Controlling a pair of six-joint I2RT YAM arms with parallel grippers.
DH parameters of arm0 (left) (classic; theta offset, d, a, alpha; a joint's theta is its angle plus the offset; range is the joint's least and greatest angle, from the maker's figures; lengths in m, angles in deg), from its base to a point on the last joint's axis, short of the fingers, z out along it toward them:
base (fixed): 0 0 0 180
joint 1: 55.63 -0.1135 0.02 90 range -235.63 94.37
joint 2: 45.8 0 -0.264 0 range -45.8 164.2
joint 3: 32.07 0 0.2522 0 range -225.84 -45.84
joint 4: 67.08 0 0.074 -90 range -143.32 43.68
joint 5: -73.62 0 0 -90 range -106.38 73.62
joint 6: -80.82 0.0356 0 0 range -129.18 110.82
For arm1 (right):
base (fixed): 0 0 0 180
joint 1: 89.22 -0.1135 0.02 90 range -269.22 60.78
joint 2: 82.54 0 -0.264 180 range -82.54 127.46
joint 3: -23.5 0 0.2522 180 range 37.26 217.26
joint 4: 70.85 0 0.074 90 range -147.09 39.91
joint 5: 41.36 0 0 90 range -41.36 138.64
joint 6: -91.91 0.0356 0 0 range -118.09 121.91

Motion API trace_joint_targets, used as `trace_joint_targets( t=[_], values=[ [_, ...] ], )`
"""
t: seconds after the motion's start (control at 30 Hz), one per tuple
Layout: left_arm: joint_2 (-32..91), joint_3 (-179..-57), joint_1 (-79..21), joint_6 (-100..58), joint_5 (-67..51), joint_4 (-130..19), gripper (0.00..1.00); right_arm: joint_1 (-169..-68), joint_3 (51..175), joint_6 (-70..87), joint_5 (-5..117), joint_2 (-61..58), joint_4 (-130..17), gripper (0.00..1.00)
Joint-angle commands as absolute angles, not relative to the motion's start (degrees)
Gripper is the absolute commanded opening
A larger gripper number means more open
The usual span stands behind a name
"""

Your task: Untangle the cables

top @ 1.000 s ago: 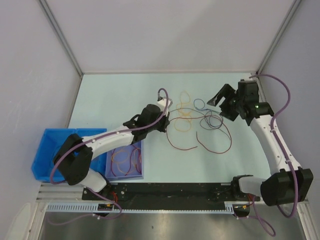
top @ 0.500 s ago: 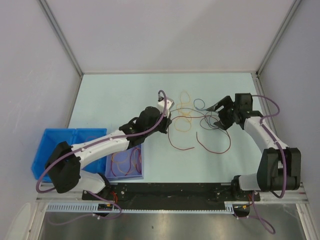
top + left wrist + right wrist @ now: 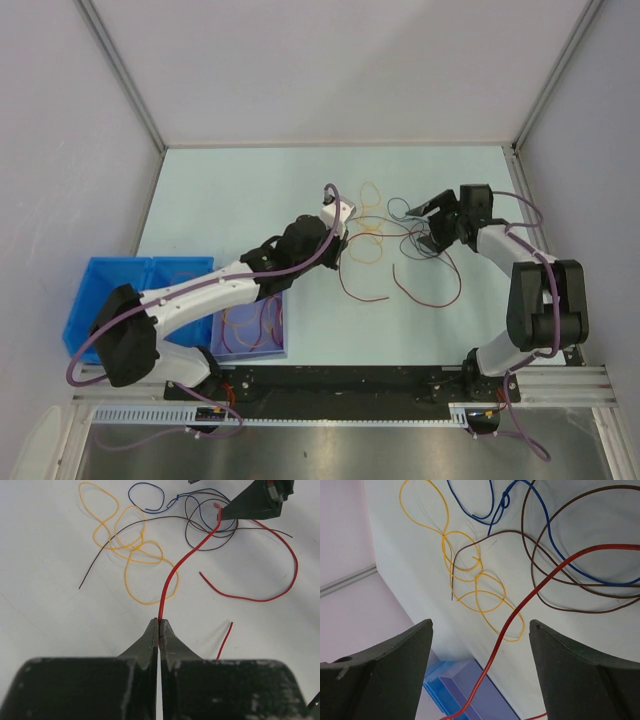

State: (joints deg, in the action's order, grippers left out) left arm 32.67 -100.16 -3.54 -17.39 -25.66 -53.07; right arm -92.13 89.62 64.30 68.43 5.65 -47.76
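the left tool [image 3: 159, 626] is pinched fully shut on the red cable [image 3: 173, 575]. the cable leaves the closed tips straight ahead, then bends right toward one dark finger of the right tool [image 3: 428, 224] at the far right of the left wrist view. just right of the tips a short red stub [image 3: 224, 641] lies on the pale desk [image 3: 45, 610] (its near end is hidden behind the tool body). a little beyond the tips, left of the gripped strand, the yellow cable [image 3: 131, 555] lies in overlapping loops, and a brown cable [image 3: 117, 534] crosses them. off to the right a second red cable [image 3: 250, 598] curves in a wide arc. farthest out sits a blue cable [image 3: 148, 497] loop, meeting the brown rings.

the right tool is spread wide, with nothing gripped between its fingers [image 3: 390, 675]. the red cable runs through the gap in its wrist view, and i cannot tell whether it touches either finger. the yellow, brown and blue loops lie beyond it.
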Motion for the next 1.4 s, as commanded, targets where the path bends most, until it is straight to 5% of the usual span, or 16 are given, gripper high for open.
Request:
trace_joint_targets(
  t=[0.0, 0.1, 0.13, 0.2, 0.33, 0.73, 0.77, 0.8, 0.87, 0.9, 1.37],
  values=[
    [31.0, -103.2, -2.5, -15.6, -27.5, -53.7, 0.00, -92.8, 89.7, 66.2, 68.6, 7.9, -52.2, 0.81],
    [30.9, -103.3, -2.1, -15.5, -28.1, -53.8, 0.00, -93.1, 89.7, 66.2, 68.5, 8.5, -53.5, 0.70],
    [30.8, -103.3, -1.9, -15.4, -28.2, -52.3, 0.00, -93.2, 89.8, 66.1, 68.6, 8.5, -53.8, 0.57],
    [30.6, -103.4, -1.6, -15.4, -28.4, -52.0, 0.01, -93.2, 89.7, 66.0, 68.5, 8.5, -54.7, 0.46],
    [29.8, -103.3, -1.2, -15.3, -28.8, -52.1, 0.00, -93.0, 89.7, 66.1, 69.6, 8.1, -56.1, 0.00],
    [22.7, -95.6, -0.1, -20.6, -26.0, -53.1, 0.03, -93.2, 97.5, 66.4, 79.4, -6.9, -59.6, 0.00],
    [22.4, -95.1, -0.1, -21.1, -25.7, -53.1, 0.13, -93.3, 101.5, 66.2, 81.2, -7.8, -57.5, 0.00],
    [21.7, -94.3, -0.1, -21.5, -25.4, -53.1, 0.47, -93.4, 103.1, 66.1, 81.9, -8.6, -56.1, 0.00],
    [20.1, -93.3, 0.1, -22.2, -24.6, -53.1, 0.75, -93.9, 106.3, 66.6, 84.0, -10.5, -54.7, 0.00],
    [17.7, -92.2, 0.2, -22.3, -23.9, -53.1, 1.00, -94.2, 109.1, 67.3, 84.8, -10.9, -54.7, 0.00],
    [-4.0, -94.2, 0.2, -21.9, -22.3, -54.5, 1.00, -109.0, 134.3, 63.2, 88.9, -7.6, -47.9, 0.00]
  ],
)
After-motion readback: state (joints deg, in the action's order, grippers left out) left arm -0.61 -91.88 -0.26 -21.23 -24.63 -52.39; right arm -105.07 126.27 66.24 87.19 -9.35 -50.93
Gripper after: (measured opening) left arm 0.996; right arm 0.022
